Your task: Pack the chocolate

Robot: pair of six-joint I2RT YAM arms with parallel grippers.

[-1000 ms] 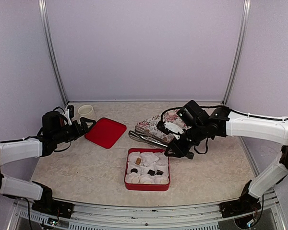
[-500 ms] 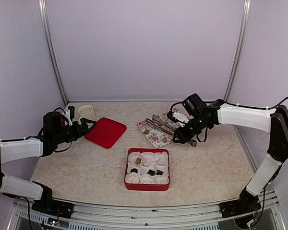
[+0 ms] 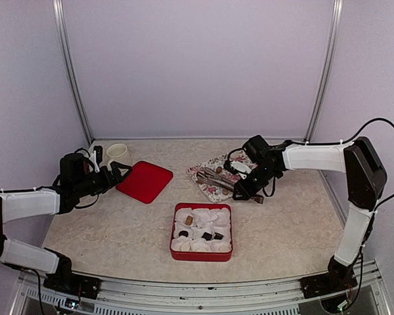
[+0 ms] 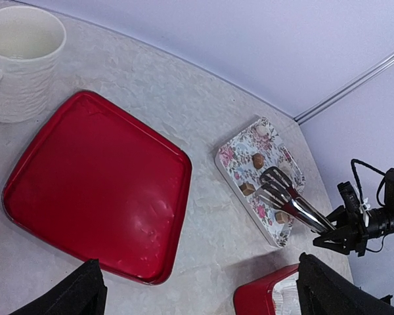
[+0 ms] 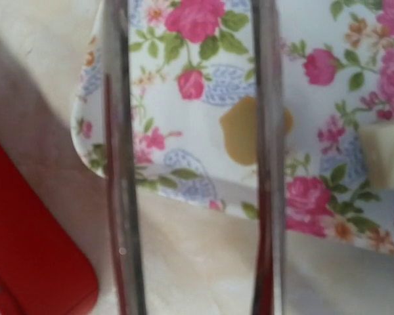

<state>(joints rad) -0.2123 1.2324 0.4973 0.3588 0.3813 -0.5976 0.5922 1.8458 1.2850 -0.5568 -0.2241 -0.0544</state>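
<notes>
Tongs (image 3: 213, 177) are being clenched by the right gripper (image 3: 245, 189), their blades reaching over the plate (image 3: 209, 189) where tan chocolate (image 4: 257, 160) is lying. Dark chocolate (image 3: 207, 235) is sitting in the box (image 3: 173, 248). The left gripper (image 3: 123, 169) is hovering wide apart beside the lid (image 3: 144, 181).

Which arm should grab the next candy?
Right. The right gripper holds metal tongs over tan chocolate on the floral rectangular plate; the left gripper hangs open by the red square lid.

Floral plate (image 4: 235, 159), tan chocolate (image 4: 257, 160), red lid (image 4: 98, 187)
</notes>
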